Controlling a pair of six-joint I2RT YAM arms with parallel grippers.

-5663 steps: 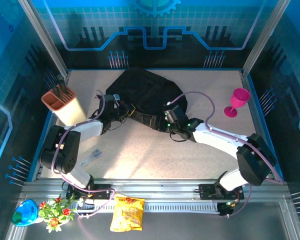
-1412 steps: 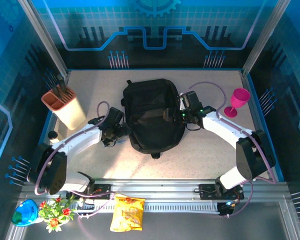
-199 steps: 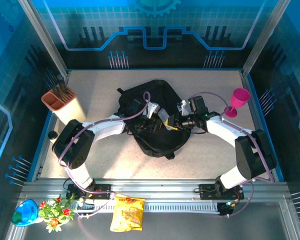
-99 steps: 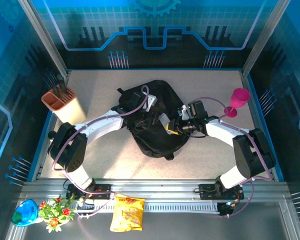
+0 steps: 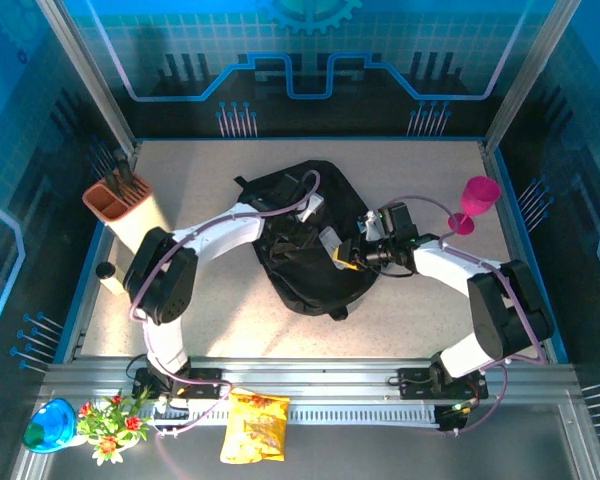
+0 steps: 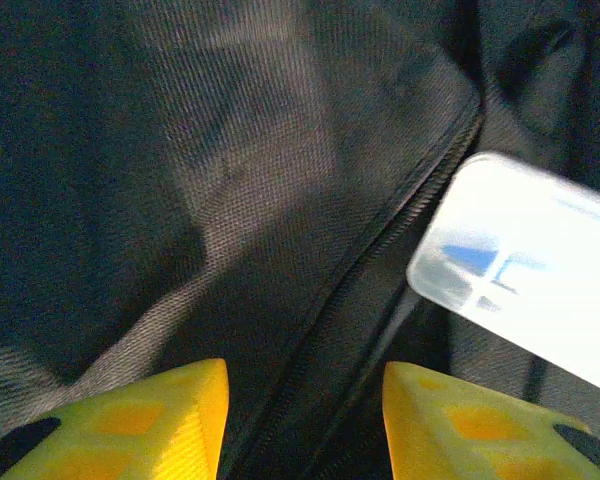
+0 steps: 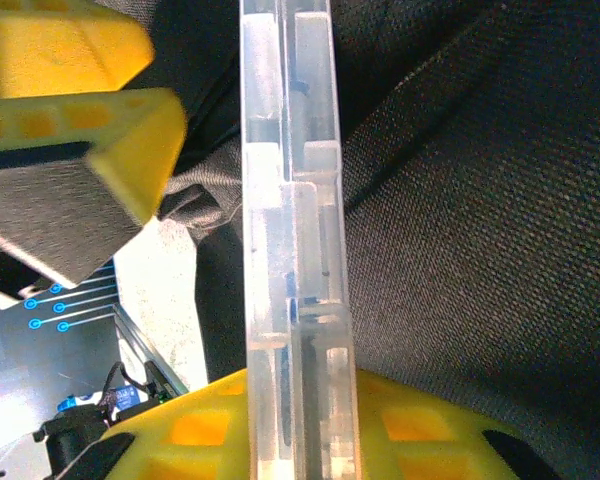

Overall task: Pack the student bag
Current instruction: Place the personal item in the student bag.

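The student bag (image 5: 310, 285) lies rumpled in the middle of the table, black fabric with a zipper line (image 6: 380, 250) running across it. My left gripper (image 5: 308, 220) hovers over the bag's upper part, its yellow fingers (image 6: 170, 415) open with only fabric and zipper between them (image 6: 305, 400). My right gripper (image 5: 346, 258) is shut on a clear plastic case (image 7: 292, 220), held edge-on at the bag's right side against the fabric (image 7: 480, 200). The case (image 6: 525, 300) also shows close to the right of the left fingers. A left finger (image 7: 90, 90) sits just beside the case.
A pink goblet (image 5: 477, 202) stands at the right, close to the right arm's forearm. A tan holder (image 5: 128, 212) with dark utensils stands at the left, with a small black object (image 5: 104, 269) near it. A yellow snack bag (image 5: 253, 427) lies on the front rail.
My left gripper has shifted a little to the right and forward over the bag. The right gripper has kept the clear case almost in place at the bag's right side.
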